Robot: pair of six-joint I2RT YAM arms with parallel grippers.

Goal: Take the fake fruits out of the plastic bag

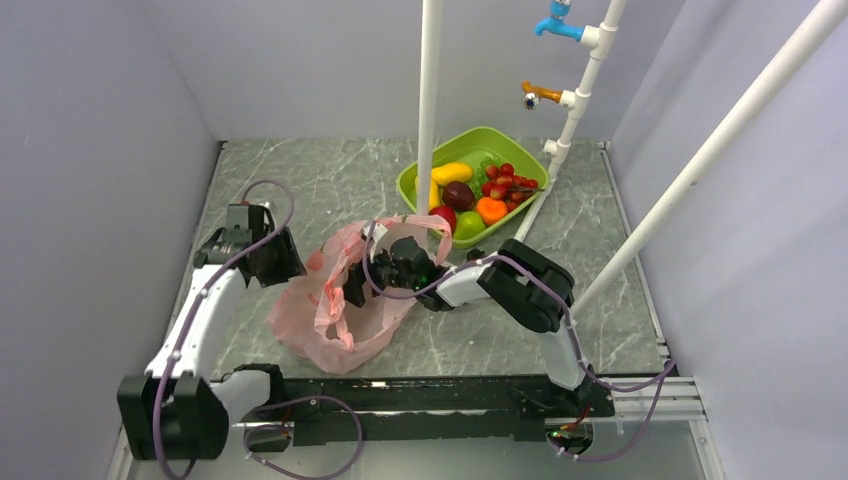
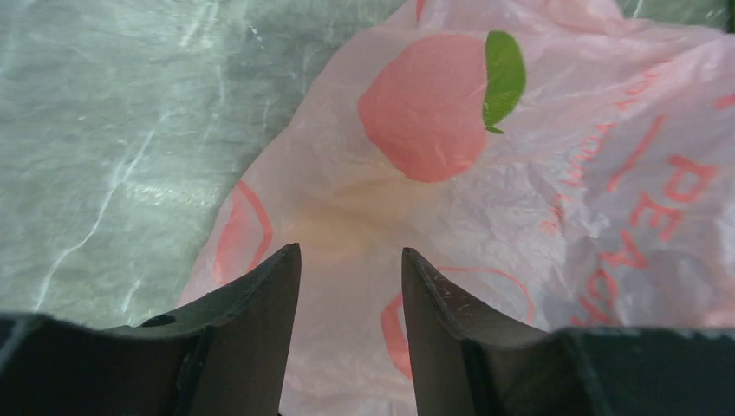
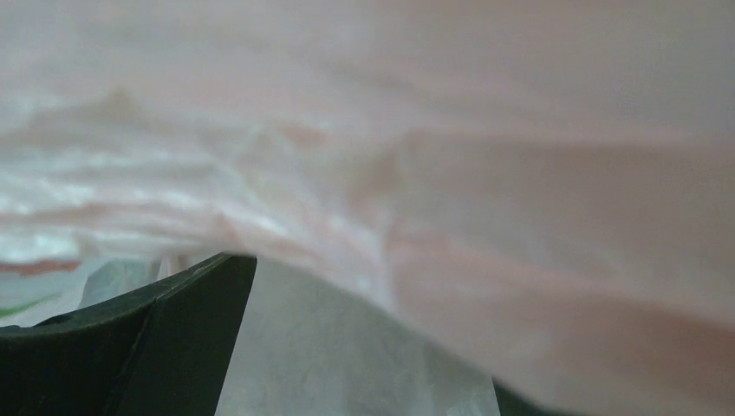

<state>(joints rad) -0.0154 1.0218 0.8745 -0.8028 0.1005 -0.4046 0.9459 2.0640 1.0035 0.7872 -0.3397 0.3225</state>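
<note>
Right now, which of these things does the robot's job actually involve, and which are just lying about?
Part of the job:
- pink plastic bag
- green tub
- green pear, red grapes, red apple, yellow mango and orange fruit, already in the tub
- left gripper, open over the bag
- right gripper, open inside the bag's mouth

Just lying about:
- white pipe
- blue tap

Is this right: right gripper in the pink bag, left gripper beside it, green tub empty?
No, the tub isn't empty: the top view shows fruit in it. The right gripper is in the bag, the left gripper beside it.
</note>
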